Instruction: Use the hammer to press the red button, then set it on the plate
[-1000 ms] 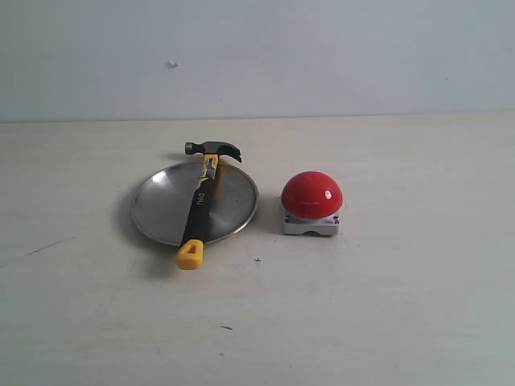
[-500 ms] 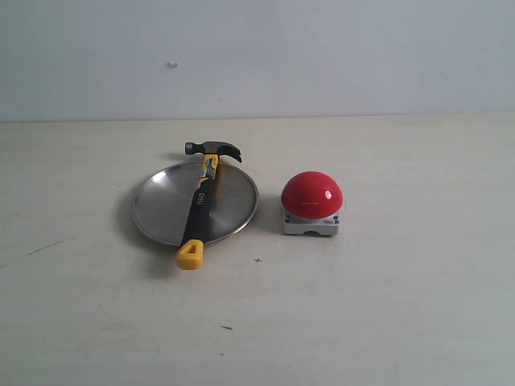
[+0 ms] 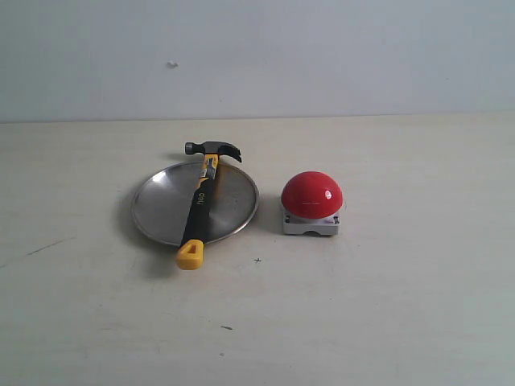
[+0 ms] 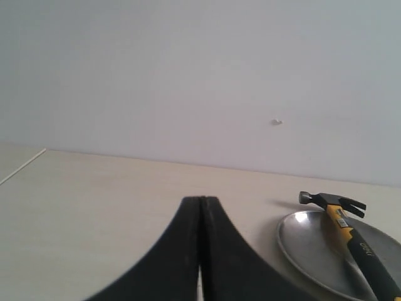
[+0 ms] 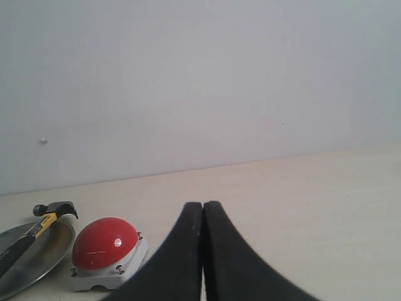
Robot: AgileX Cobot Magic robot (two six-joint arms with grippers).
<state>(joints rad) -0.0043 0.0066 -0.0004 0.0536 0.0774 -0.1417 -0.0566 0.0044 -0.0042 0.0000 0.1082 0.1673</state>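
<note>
The hammer (image 3: 201,201) lies across the silver plate (image 3: 161,205), its dark head past the far rim and its yellow end over the near rim. The red button (image 3: 311,193) on its grey base stands to the right of the plate, apart from it. Neither arm shows in the exterior view. My left gripper (image 4: 201,199) is shut and empty, away from the plate (image 4: 307,241) and hammer (image 4: 341,219). Shut with nothing in it, my right gripper (image 5: 203,204) stays clear of the red button (image 5: 103,243); the hammer (image 5: 47,213) and plate (image 5: 44,257) lie beyond.
The pale table (image 3: 386,305) runs back to a plain white wall (image 3: 322,56). A few small dark specks mark the table in front of the plate.
</note>
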